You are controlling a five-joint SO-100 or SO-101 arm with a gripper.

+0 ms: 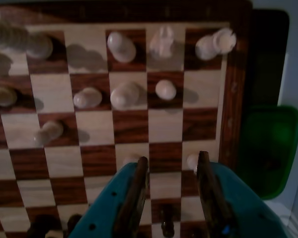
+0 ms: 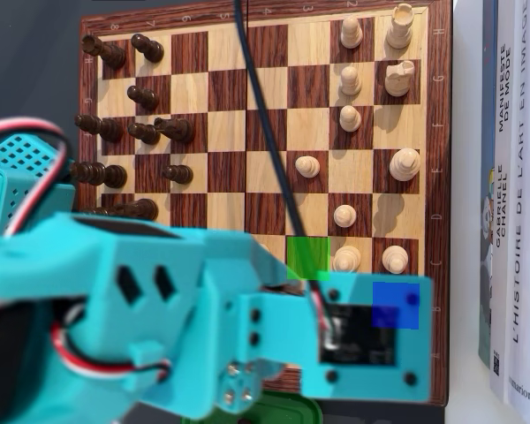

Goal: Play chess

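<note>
Gripper point(image 1: 173, 166) hangs low at the bottom centre of the wrist view, its 2 wooden-faced fingers point(image 1: 136, 193) spread apart with nothing between them, so it is released and empty. Chessboard point(image 1: 99, 158) fills that view, and the white pieces lie ahead, toward the top of the frame: a pawn point(image 1: 165, 89) stands up and slightly left of the gap between the fingers, with a knight point(image 1: 162, 42) beyond it and a rook point(image 1: 222, 40) at the upper right. 2 pale pieces peek out just beside the fingertips, 1 on each side, too hidden to name. Dark pieces point(image 1: 168, 223) show at the bottom edge, under the gripper. In the overhead view the teal arm point(image 2: 159, 309) covers the lower part of the board, a green square point(image 2: 307, 256) and a blue square point(image 2: 396, 305) are marked near its head, and the black pieces point(image 2: 132, 132) crowd the upper left. My read: any white piece means reaching forward, fingers straddling an upright stem. Around the board, a green tray point(image 1: 270, 148) sits at right in the wrist view, books point(image 2: 512, 203) at right overhead.
</note>
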